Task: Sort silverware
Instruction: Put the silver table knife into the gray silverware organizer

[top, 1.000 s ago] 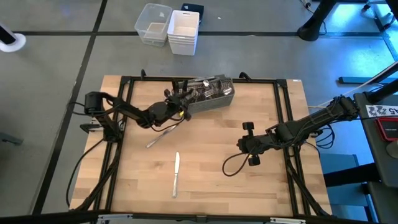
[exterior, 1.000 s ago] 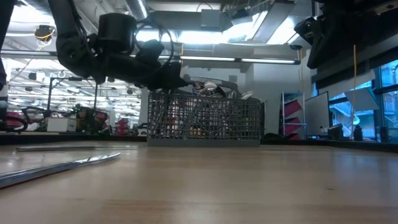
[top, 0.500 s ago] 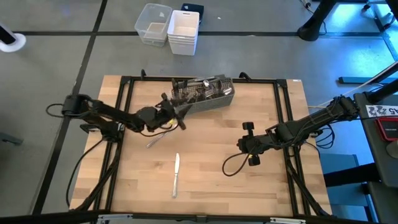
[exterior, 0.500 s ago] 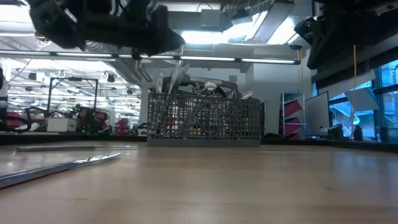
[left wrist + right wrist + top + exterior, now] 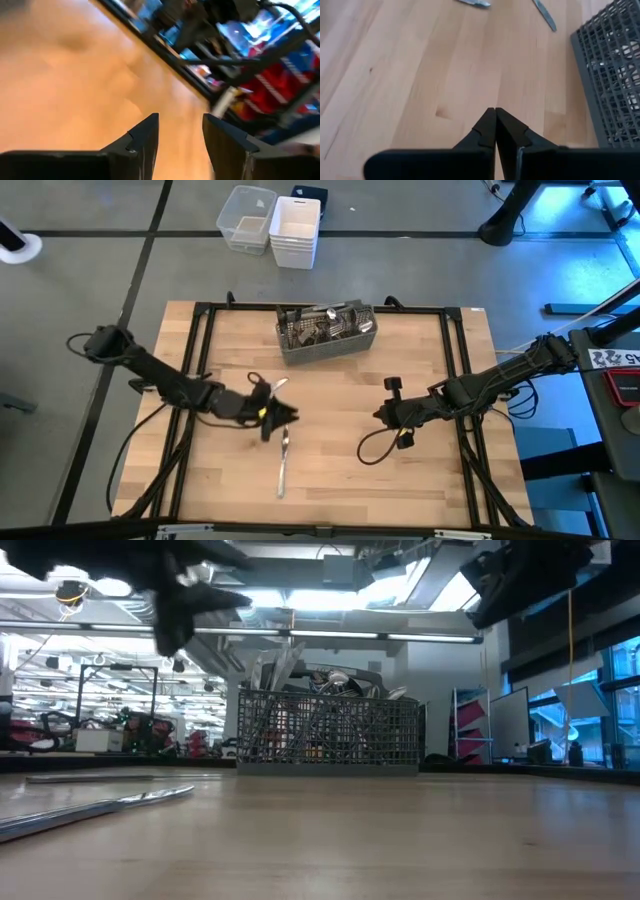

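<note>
The grey wire-mesh caddy [image 5: 326, 333] stands at the table's far middle with several pieces of silverware [image 5: 322, 320] upright in it; the low view shows the caddy [image 5: 330, 728] too. A knife [image 5: 283, 463] lies flat near the table's middle. Another piece [image 5: 277, 385] shows partly behind my left arm. My left gripper [image 5: 276, 420] hovers open over the knife's far end, with only blurred table between its fingers [image 5: 180, 120]. My right gripper [image 5: 379, 417] waits shut [image 5: 495, 111] at the right of middle, above the table.
Black frame rails [image 5: 203, 360] run along the table's left, right and far sides. A loose cable loop [image 5: 372, 448] hangs below my right gripper. White bins [image 5: 295, 228] stand on the floor beyond the far edge. Bare wood [image 5: 340, 480] lies toward the near edge.
My left gripper has drawn back from the caddy and swept toward the near edge, ending over the lone knife's far end; its arm now stretches out high above the table's left half. My right gripper has edged slightly toward the left.
</note>
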`<state>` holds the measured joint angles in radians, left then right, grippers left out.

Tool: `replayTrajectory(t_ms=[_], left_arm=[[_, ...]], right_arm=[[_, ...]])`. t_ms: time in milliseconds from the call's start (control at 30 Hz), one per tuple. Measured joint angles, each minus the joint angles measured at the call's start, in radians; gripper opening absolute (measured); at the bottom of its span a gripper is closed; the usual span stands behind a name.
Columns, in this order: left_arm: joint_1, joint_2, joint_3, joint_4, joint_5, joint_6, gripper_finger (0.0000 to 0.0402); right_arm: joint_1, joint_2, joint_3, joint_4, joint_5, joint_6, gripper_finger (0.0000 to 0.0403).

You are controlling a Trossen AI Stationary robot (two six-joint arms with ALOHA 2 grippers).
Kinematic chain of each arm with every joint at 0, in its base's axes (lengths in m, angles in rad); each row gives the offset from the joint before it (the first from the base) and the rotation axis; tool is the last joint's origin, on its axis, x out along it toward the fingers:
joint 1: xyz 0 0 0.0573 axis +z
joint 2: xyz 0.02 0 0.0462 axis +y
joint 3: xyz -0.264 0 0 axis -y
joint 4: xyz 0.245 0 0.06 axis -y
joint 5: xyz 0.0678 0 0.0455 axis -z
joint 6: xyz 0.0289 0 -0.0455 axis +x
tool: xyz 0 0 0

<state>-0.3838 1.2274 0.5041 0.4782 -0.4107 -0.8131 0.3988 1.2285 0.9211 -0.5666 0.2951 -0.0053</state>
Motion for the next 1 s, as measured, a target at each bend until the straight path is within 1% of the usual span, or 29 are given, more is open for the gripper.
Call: replayTrajectory(t_ms=[133, 233, 400, 467, 533, 667, 767, 867, 1000], left_arm=[[-0.104, 0.004, 0.001, 0.004, -0.004, -0.140, 0.0145], [-0.171, 0.029, 0.016, 0.000, -0.014, -0.173, 0.0144], [-0.239, 0.109, 0.108, -0.023, -0.018, -0.243, 0.0131], [-0.260, 0.140, 0.152, -0.096, -0.018, -0.318, 0.0124], [-0.274, 0.173, 0.203, -0.193, -0.006, -0.433, 0.0116], [-0.290, 0.228, 0.296, -0.414, 0.057, -0.697, 0.0100], [-0.292, 0.264, 0.352, -0.558, 0.106, -0.865, 0.0087], [-0.288, 0.304, 0.388, -0.627, 0.151, -0.980, 0.0076], [-0.277, 0.359, 0.398, -0.611, 0.183, -1.039, 0.0067]], right_arm=[[0.000, 0.000, 0.000, 0.023, 0.000, -0.003, 0.0010], [0.000, 0.000, 0.000, 0.028, 0.000, -0.003, 0.0010], [0.000, 0.000, 0.000, 0.027, 0.000, -0.001, 0.0010], [0.000, 0.000, 0.000, 0.027, 0.000, -0.001, 0.0010], [0.000, 0.000, 0.000, 0.027, 0.000, -0.001, 0.0010], [0.000, 0.000, 0.000, 0.030, 0.000, -0.001, 0.0010], [0.000, 0.000, 0.000, 0.031, 0.000, 0.000, 0.0010], [0.000, 0.000, 0.000, 0.032, 0.000, 0.000, 0.0010], [0.000, 0.000, 0.000, 0.035, 0.000, 0.000, 0.0010]])
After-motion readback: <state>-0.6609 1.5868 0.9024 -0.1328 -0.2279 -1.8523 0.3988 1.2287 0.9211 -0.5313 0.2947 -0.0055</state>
